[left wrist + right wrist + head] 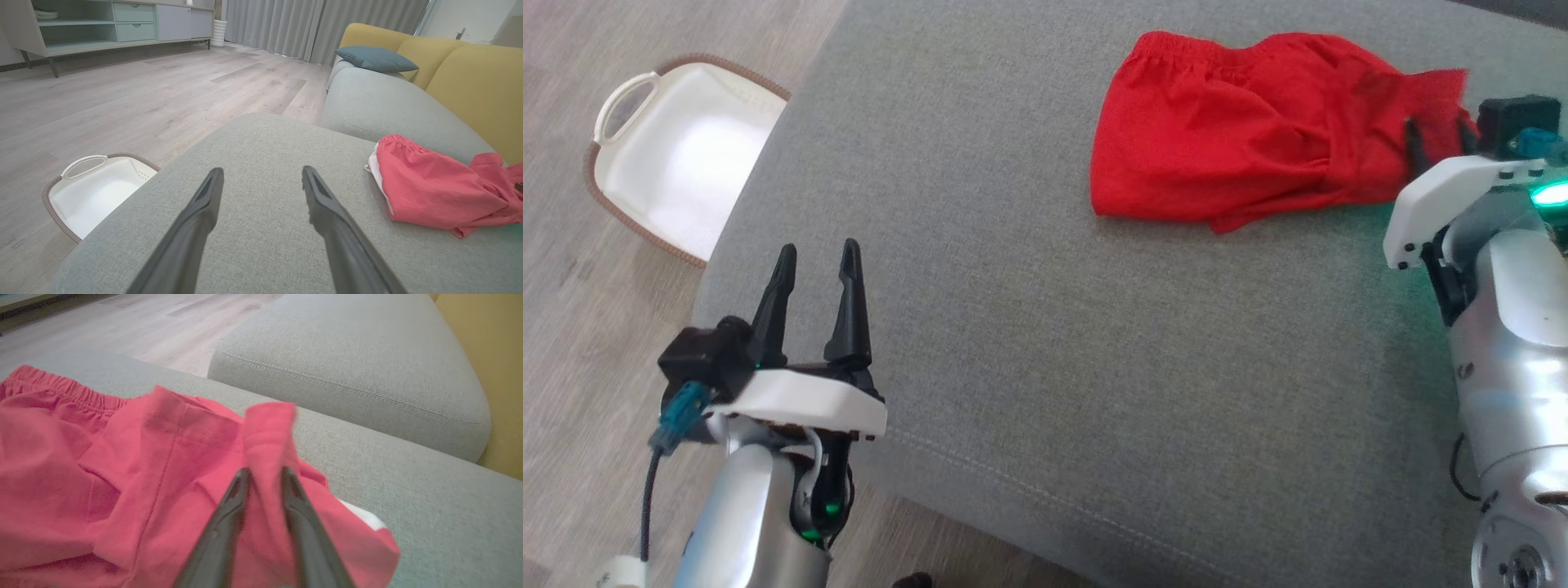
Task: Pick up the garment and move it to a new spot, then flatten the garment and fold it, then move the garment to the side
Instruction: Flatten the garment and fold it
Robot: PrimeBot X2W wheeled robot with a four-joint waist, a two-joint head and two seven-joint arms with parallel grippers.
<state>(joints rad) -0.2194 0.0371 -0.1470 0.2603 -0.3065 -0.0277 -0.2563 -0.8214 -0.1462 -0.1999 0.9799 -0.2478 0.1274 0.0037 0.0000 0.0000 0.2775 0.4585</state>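
A fold is pinched

On the sofa (1045, 367), far right, lies the red garment (1225, 139). A basket (678, 155) stands on the floor (572, 327). The right gripper (264, 473) nips a garment fold; the left gripper (817, 257) is wide open, empty.

Red garment (1217, 139) on grey cushion (1013, 343)

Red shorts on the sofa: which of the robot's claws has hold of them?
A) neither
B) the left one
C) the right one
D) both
C: the right gripper has a raised fold of the red shorts pinched between its fingers, while the left gripper hangs open over the bare grey cushion, apart from the cloth.
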